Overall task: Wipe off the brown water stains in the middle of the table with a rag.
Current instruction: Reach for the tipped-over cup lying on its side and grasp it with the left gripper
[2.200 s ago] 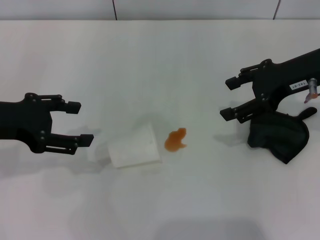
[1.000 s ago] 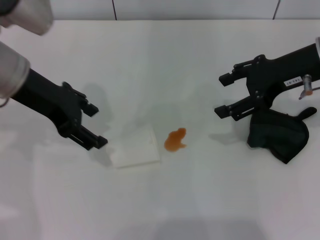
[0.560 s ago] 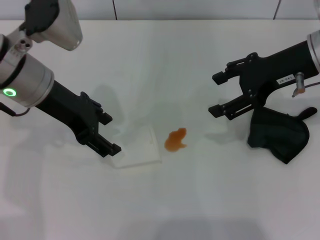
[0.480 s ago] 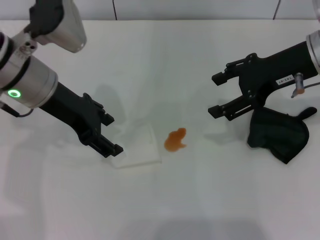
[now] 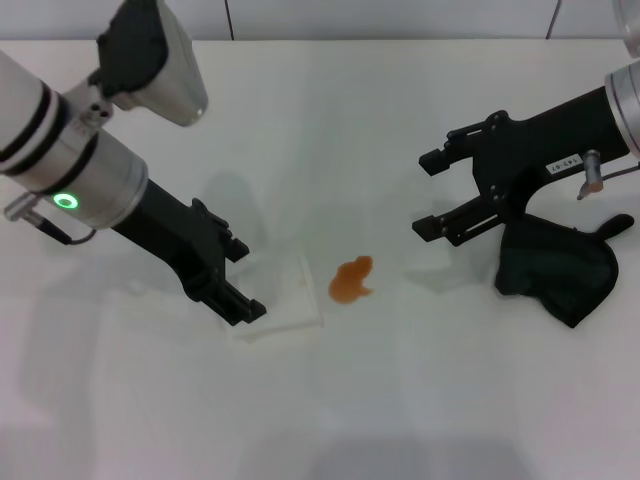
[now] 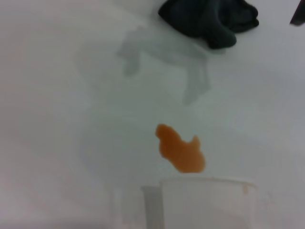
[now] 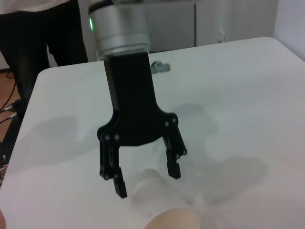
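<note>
The rag (image 5: 556, 274) lies near the tabletop's (image 5: 330, 120) right edge, just under the right gripper (image 5: 432, 193), whose fingers are wide open and empty. The stain (image 5: 351, 280) sits mid-tabletop. The left gripper (image 5: 240, 281), also open, straddles the cup (image 5: 280, 298).

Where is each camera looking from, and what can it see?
Head view: from above, down at the table; shows left gripper, right gripper, rag.
Left wrist view: low, facing the brown water stains; no fingers shown.
Right wrist view: across the table at the left gripper straddling the cup.
All show the cup.
</note>
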Tool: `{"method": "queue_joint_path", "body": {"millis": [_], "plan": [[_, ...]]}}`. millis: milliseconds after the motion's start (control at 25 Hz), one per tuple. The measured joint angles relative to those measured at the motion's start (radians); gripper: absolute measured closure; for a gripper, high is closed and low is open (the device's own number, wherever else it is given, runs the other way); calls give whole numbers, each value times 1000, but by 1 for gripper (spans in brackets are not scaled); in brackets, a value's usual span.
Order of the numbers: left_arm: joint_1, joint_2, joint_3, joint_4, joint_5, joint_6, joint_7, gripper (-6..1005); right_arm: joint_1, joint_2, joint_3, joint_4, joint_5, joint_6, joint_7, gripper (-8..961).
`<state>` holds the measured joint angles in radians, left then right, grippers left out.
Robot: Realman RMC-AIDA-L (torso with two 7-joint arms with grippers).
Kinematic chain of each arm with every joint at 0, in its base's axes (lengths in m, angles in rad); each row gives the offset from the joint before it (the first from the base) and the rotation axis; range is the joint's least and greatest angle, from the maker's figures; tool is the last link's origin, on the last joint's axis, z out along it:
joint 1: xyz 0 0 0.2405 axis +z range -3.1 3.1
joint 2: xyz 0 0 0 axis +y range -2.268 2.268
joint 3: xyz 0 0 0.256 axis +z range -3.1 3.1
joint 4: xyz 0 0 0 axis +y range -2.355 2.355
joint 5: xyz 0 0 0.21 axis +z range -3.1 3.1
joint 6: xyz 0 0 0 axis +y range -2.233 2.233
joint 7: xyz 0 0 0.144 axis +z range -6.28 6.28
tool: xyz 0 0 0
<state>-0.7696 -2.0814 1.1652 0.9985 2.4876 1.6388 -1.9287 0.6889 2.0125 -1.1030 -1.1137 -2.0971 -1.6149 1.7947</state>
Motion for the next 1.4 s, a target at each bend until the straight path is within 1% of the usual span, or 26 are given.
{"method": "queue_joint_path", "body": {"millis": [120, 440, 600, 800, 1040, 1400], "plan": [[-1, -1, 28, -16, -1, -23, 0, 128, 0, 0, 0, 0, 3, 1, 0, 97], [2, -3, 72, -37, -6, -89, 0, 129, -3, 0, -13, 1, 5, 12, -3, 97], [-1, -4, 107, -73, -23, -126, 0, 129, -5, 0, -13, 2, 5, 12, -8, 97], [-4, -4, 122, -105, -25, -154, 3, 129, -2, 0, -14, 5, 5, 13, -12, 97], [-3, -2, 139, -110, -23, -180, 7, 135, -1, 0, -24, 14, 5, 26, -13, 97], [-3, -2, 153, -103, -27, -182, 9, 141, -2, 0, -25, 14, 5, 33, -14, 97]]}}
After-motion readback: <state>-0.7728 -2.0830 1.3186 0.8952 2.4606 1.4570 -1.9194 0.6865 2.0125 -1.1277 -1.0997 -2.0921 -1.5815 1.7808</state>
